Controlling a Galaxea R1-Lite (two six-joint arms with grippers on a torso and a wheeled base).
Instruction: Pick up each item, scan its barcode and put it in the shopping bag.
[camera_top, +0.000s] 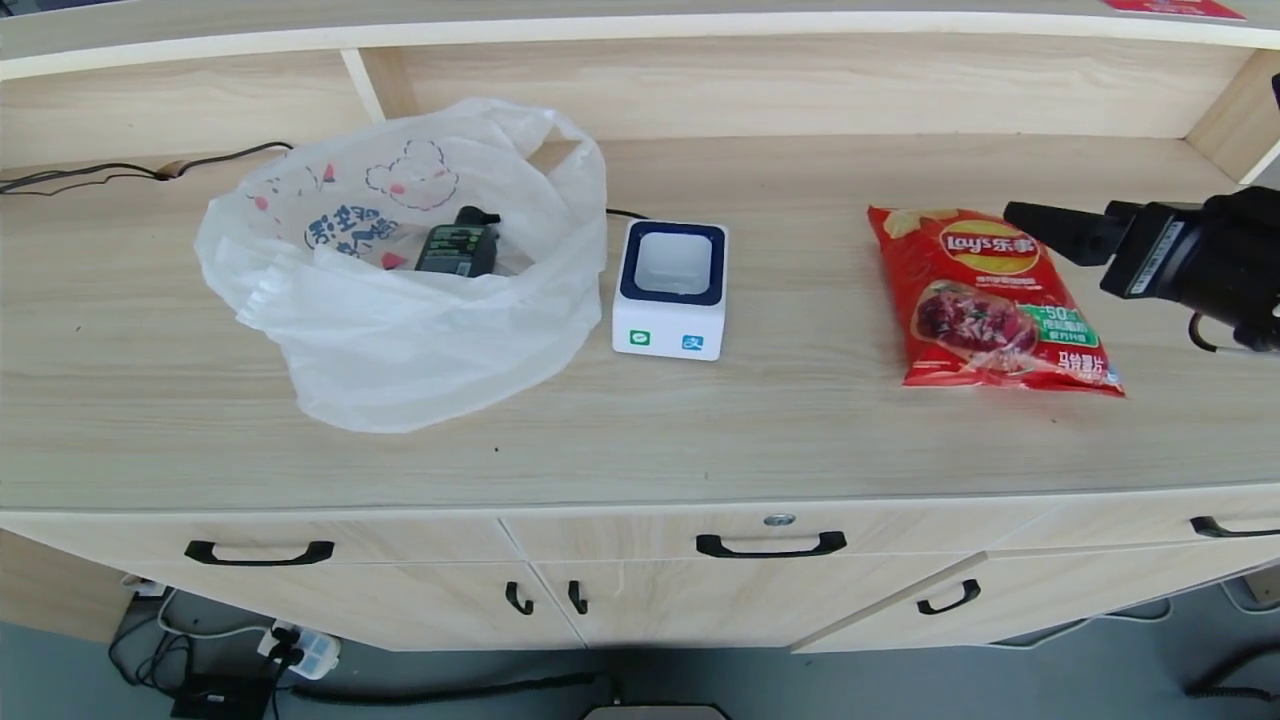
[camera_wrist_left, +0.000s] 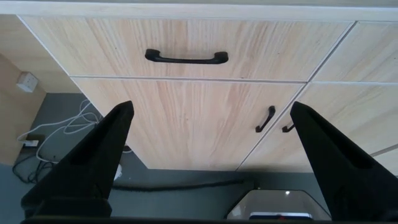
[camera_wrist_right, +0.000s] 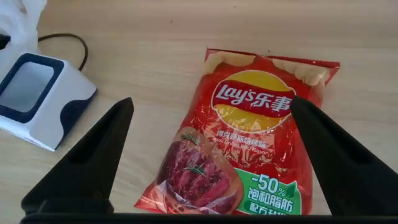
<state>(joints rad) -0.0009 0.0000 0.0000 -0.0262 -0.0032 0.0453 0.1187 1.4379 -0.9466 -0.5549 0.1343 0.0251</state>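
Observation:
A red bag of chips (camera_top: 990, 300) lies flat on the right of the wooden counter, face up. My right gripper (camera_top: 1040, 225) hovers above its far right corner, open, with the chips bag (camera_wrist_right: 242, 137) showing between its fingers (camera_wrist_right: 93, 168). The white scanner box (camera_top: 670, 290) with a dark blue frame stands mid-counter. Left of it sits the translucent shopping bag (camera_top: 400, 270), open, holding a dark item (camera_top: 457, 248). My left gripper (camera_wrist_left: 208, 162) hangs open in front of the counter, facing the drawer fronts (camera_wrist_left: 186, 81), with nothing between its fingers.
A black cable (camera_top: 140, 172) runs along the back left of the counter. A raised shelf wall (camera_top: 800, 85) borders the counter's far side. Drawers and doors with black handles (camera_top: 770, 545) lie below the front edge. Bare counter (camera_top: 800, 400) spans between scanner and chips.

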